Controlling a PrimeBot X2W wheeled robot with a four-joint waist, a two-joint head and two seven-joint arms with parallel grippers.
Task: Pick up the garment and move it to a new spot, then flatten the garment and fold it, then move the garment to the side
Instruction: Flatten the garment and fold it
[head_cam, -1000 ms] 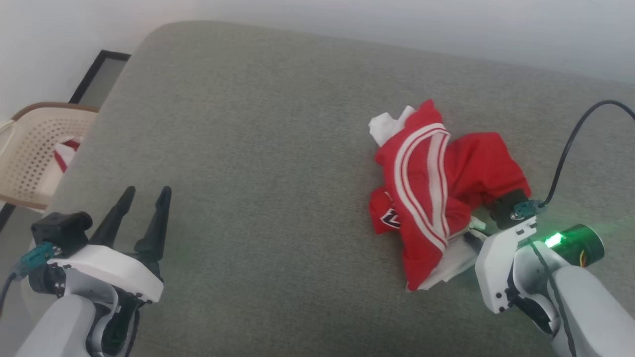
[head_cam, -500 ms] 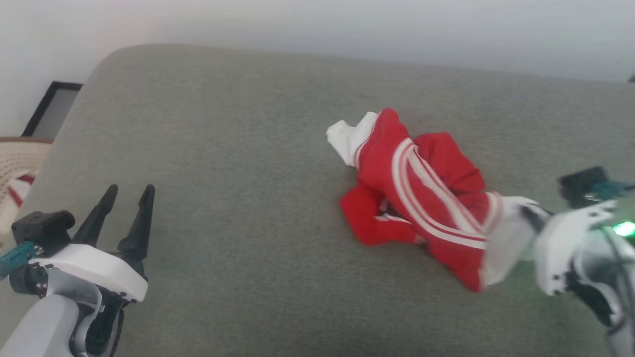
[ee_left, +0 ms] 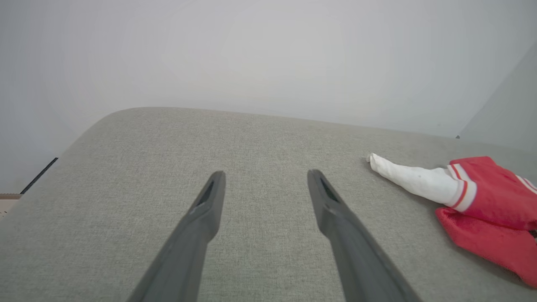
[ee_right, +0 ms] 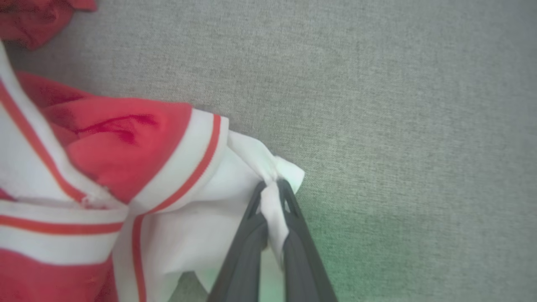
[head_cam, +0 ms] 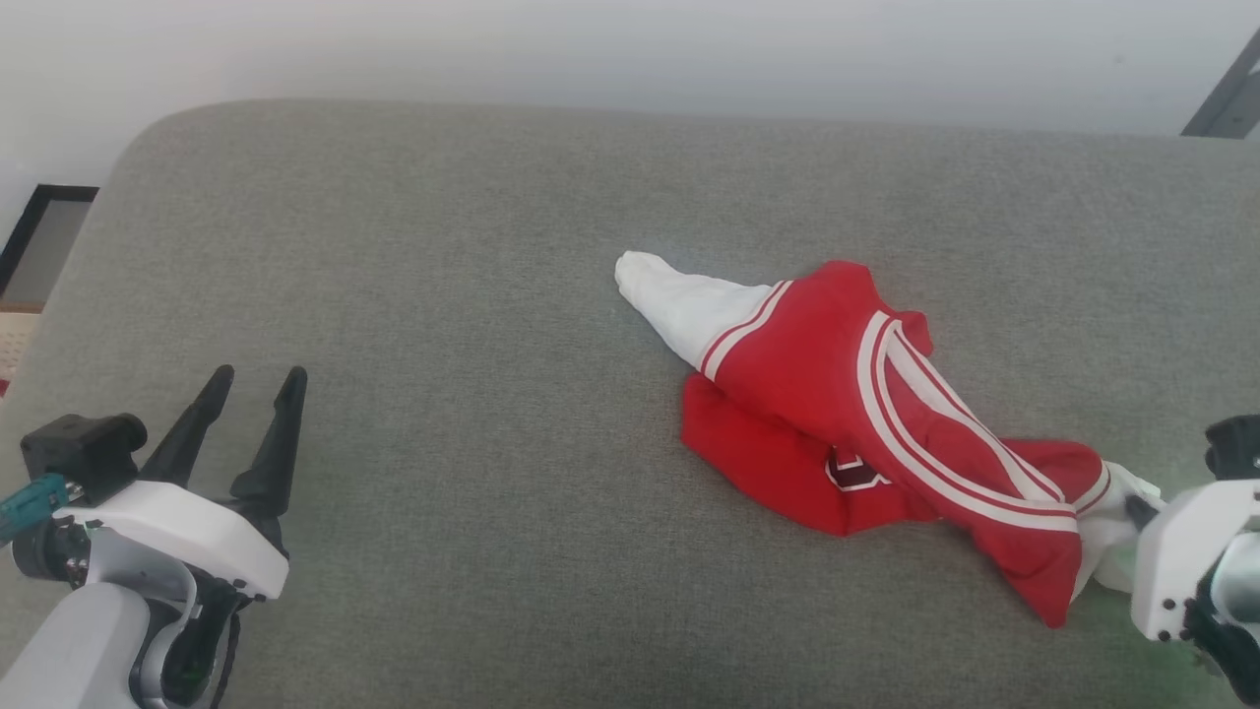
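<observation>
the garment (head_cam: pixel 866 414) is laid crumpled on the grey fabric surface (head_cam: pixel 443 295), right of centre in the head view. one white sleeve (head_cam: pixel 679 300) is extended toward the upper left and rests flat on the surface. the red body is bunched into folds. white double-stripe trim is run diagonally across it, and a small logo patch (head_cam: pixel 854 471) is exposed at the lower fold.

the right gripper (ee_right: pixel 272 186) is clenched on the other white sleeve (ee_right: pixel 201 209), at the garment's lower right end. in the right wrist view a pinch of white cloth is pressed between the two dark fingers and is pulled into creases toward the red body.

the left gripper (head_cam: pixel 261 372) is released: its fingers are spread apart with nothing between them. it is positioned over the surface at the lower left, well apart from the garment.
</observation>
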